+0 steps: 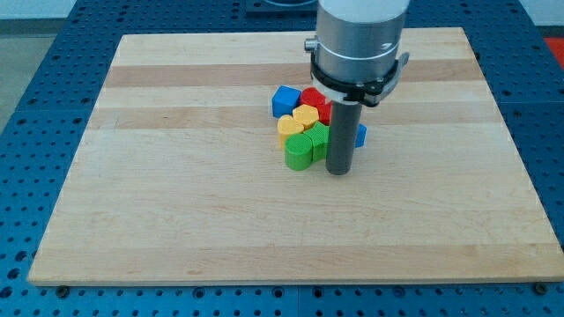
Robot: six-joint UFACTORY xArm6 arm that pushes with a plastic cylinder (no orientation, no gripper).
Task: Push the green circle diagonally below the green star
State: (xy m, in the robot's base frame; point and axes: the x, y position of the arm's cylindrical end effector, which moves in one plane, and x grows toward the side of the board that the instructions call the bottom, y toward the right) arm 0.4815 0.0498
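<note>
The green circle (299,154), probably light, rigid and free-sliding, sits just left of my tip (339,171); the end effector grips nothing, so push its side.

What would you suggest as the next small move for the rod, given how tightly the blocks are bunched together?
Probably a short push toward the view's left and bottom. My tip stands just right of the green circle, which sits at the cluster's lower edge below the yellow blocks. The green star lies behind it, partly hidden by the rod, so a gentle nudge should free the circle first.
</note>
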